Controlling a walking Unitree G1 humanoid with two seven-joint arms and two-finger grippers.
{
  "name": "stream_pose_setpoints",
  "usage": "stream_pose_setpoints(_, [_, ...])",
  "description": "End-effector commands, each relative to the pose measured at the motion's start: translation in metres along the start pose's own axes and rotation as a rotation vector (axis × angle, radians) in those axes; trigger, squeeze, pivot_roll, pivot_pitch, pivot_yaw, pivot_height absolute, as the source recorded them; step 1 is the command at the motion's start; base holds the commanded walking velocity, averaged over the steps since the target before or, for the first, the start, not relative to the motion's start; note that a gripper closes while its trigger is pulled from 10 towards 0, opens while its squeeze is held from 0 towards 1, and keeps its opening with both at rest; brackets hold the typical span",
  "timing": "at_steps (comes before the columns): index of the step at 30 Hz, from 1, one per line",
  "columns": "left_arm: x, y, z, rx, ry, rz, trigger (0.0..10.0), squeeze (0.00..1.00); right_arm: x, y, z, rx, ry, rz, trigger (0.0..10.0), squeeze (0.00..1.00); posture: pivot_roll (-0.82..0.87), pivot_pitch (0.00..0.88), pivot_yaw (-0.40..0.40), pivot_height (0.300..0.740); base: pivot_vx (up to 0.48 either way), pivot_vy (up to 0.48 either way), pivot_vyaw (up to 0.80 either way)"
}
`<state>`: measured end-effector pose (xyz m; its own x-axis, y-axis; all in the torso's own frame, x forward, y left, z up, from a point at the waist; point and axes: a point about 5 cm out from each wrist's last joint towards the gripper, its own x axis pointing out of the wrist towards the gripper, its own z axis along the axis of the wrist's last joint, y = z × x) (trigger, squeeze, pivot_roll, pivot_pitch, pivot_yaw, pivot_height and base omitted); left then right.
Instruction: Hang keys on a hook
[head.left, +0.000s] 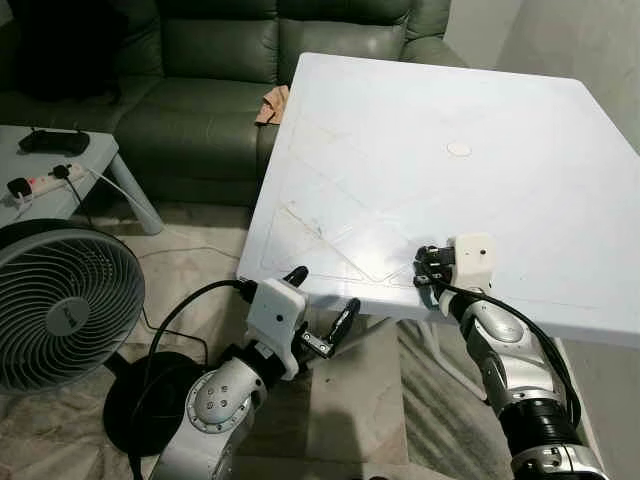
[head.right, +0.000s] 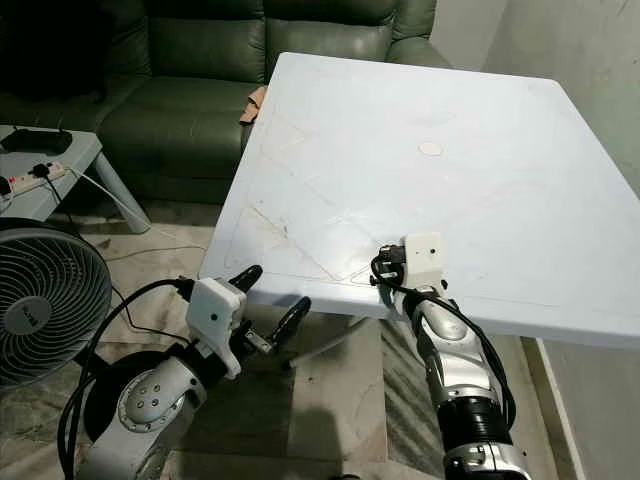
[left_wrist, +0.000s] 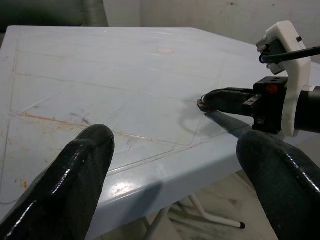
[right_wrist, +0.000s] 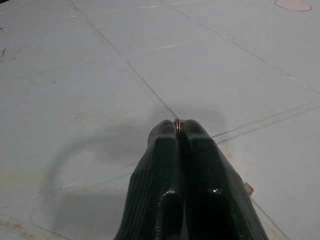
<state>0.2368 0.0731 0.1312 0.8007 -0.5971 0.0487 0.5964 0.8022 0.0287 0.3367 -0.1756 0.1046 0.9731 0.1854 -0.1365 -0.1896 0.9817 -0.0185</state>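
Left gripper (head.left: 322, 312): it hung at the near edge of the table, above the floor. Its two long black fingers (left_wrist: 70, 185) were spread wide apart with nothing between them.

Right gripper (right_wrist: 178, 131): it sat low over the near edge of the table, to the right of the left gripper. Its two black fingers were pressed tight together, pinching a thin gold metal key ring (right_wrist: 177, 123) at their very tips. A small bit of brown metal (right_wrist: 248, 188) poked out beside one finger. It may be a key, but I could not tell for sure.

Key ring, seen from the left wrist: a small dark bit (left_wrist: 201, 104) showed at the tip of the shut fingers, just above the table top.

Table: a big pale blue plastic square table (head.left: 420, 120) with thin lines and brown marks on top. A small round spot (head.left: 459, 149) sat farther back on it.

Fan: a round grey floor fan (head.left: 55, 305) stood on the floor at the left.

Side table: a small grey table (head.left: 100, 155) at the far left held a white power strip (head.left: 35, 184) and a black gadget (head.left: 54, 142).

Sofa: a dark green leather sofa (head.left: 215, 60) stood behind the tables. A small tan thing (head.left: 272, 105) lay on its seat beside the big table's edge.
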Motion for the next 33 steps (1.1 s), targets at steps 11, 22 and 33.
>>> stream_pose_setpoints(11, [0.000, -0.002, -0.002, 0.005, 0.008, -0.001, 10.0, 0.00, -0.004, -0.005, 0.011, 0.008, -0.080, -0.007, 0.0, 0.00, 0.00, 0.129, -0.042, 0.740, 0.000, 0.000, 0.00])
stream_pose_setpoints(22, [0.012, 0.020, 0.007, -0.063, -0.048, 0.107, 10.0, 0.00, -0.020, -0.004, 0.061, 0.038, -0.433, 0.016, 0.0, 0.00, -0.01, 0.086, -0.038, 0.740, 0.000, 0.000, 0.00])
stream_pose_setpoints(33, [0.016, 0.072, 0.019, -0.107, -0.121, 0.324, 10.0, 0.00, -0.038, 0.011, 0.061, 0.111, -0.448, 0.009, 7.7, 0.00, -0.02, 0.034, -0.031, 0.740, 0.000, 0.000, 0.00])
